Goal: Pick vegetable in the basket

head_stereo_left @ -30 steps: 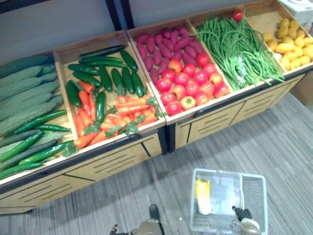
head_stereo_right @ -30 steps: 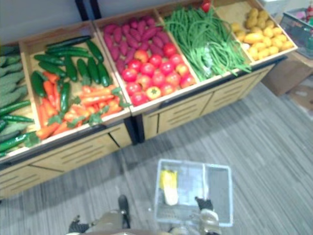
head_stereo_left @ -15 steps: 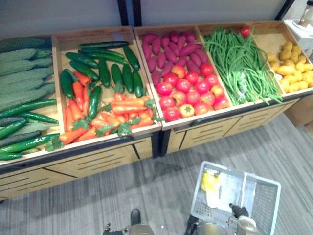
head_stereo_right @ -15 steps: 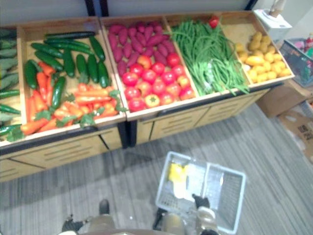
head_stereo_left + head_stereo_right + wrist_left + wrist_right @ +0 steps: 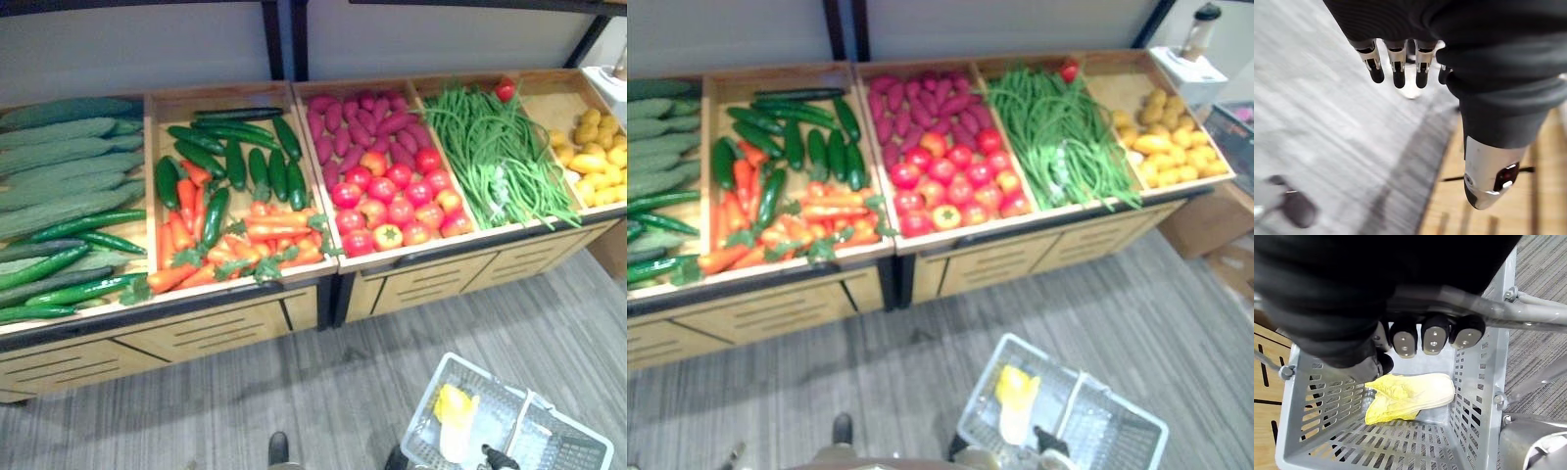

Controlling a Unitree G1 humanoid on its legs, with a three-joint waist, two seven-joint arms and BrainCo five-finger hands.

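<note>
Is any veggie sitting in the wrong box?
Yes. One red tomato lies at the back of the green beans bin, apart from the other tomatoes, which are piled in the next bin.

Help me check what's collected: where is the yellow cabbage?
The yellow cabbage lies inside the grey basket, held by the right hand at the eye views' lower right, in front of the produce stand.
</note>
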